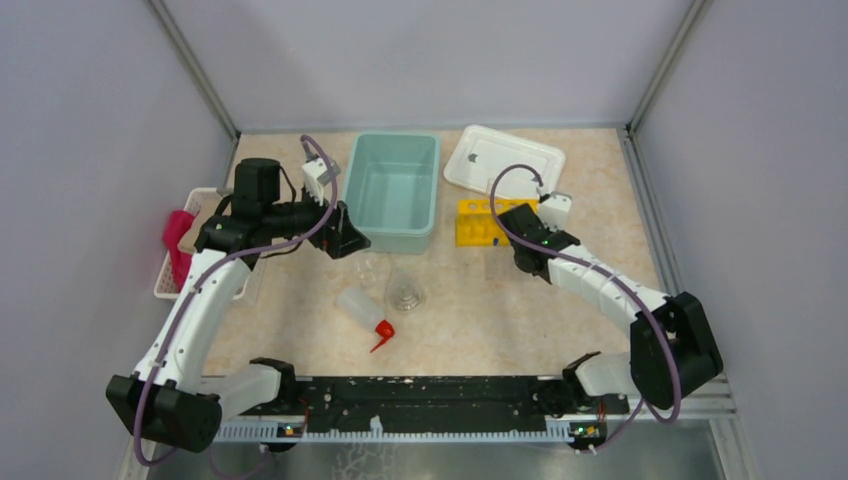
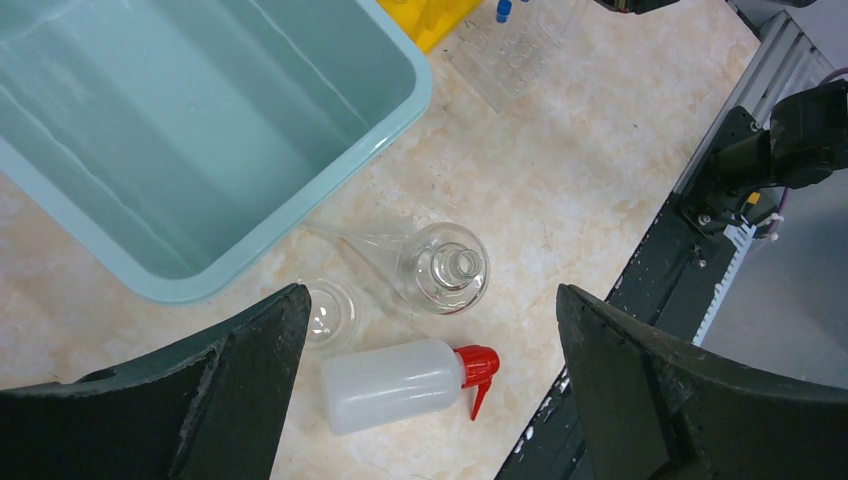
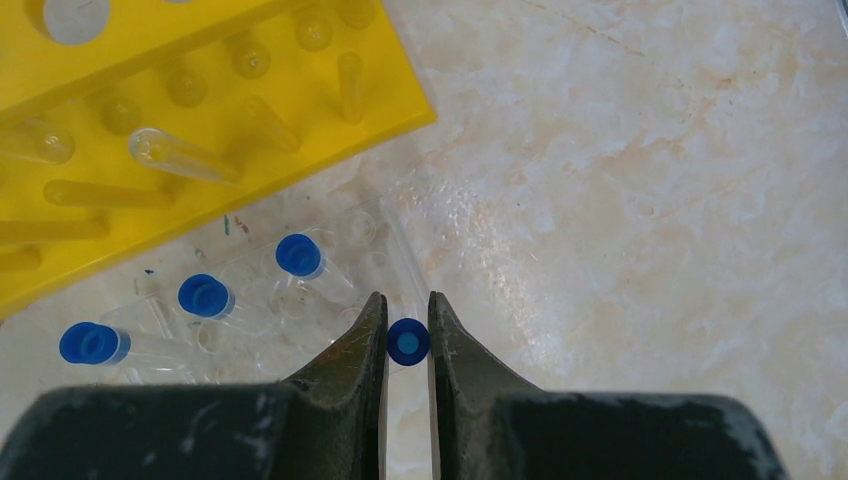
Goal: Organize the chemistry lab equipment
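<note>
Wide-spread left gripper (image 2: 430, 300) hovers over flask (image 2: 442, 268), squeeze bottle (image 2: 395, 382) at its 6 o'clock; right gripper (image 3: 406, 305) pinches blue-capped tube (image 3: 408, 342) at 5 o'clock of yellow rack (image 3: 200, 120).

Squeeze bottle (image 2: 390, 383) flat beside flask (image 2: 445, 268)

Teal rectangular plastic tub (image 1: 392, 190) sits back ctr. White plastic tray (image 1: 510, 165) to its R, w/ yellow holed tube rack (image 1: 480, 222) in front of tray. Small clear blue-capped tubes (image 3: 205, 296) lie just beside rack. Clear glass conical flask (image 1: 405, 292) is in front of tub. Translucent white squeeze bottle with red spout (image 1: 362, 310) lies nearer, to flask's L. White slatted basket (image 1: 168, 285) far L.
</note>
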You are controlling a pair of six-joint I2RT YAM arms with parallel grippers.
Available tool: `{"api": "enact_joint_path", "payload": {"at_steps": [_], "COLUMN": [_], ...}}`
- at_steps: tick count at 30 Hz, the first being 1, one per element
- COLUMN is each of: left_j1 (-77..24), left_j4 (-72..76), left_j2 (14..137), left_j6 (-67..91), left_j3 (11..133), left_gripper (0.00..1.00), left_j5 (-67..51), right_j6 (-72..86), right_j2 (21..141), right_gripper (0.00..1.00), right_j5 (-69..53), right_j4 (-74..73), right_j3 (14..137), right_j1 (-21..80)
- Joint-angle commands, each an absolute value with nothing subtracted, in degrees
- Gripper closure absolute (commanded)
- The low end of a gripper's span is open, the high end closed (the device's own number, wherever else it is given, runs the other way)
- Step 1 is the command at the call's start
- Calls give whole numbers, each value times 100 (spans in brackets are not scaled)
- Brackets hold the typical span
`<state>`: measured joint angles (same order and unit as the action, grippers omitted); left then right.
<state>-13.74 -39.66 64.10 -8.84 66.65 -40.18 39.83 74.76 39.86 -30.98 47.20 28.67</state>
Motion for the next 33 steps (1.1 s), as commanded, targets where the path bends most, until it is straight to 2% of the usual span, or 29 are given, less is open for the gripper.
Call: {"api": "enact_joint_path", "payload": {"at_steps": [1,14,18,21,22,29,33], "left_j1": [-1362,-1362,-1362,-1362,-1362,-1193,-1018], "left_j4": [-4008,-3966,-3971,-3983,-3989,-4007,-3983], "left_j2": [6394,6392,6399,6434,6444,6475,6555], "left_j6": [-969,-955,-921,-890,-881,-584,-539], "left_j3": [6850,6850,6857,6877,6880,7006,7001], "left_gripper": [1,1,1,1,1,1,1], "left_j5": [-4092,-4043,-4018,-3994,-3986,-3898,-3871], "right_j6": [4103,4084,4040,4026,4029,4021,4153], "right_j2": [7532,7383,7137,6903,6843,6339,6180], "right_gripper": [100,100,86,68,66,64,64], "right_j5": [4133,3871,3762,3723,3719,3601,3546], "right_j4": [-2909,-2703,-2636,-2653,-2707,-3223,-3543], "right_j3": [4657,4386,4258,4223,4252,4781,5305], "right_j1": [2821,2821,2817,2821,2819,2880,3400]}}
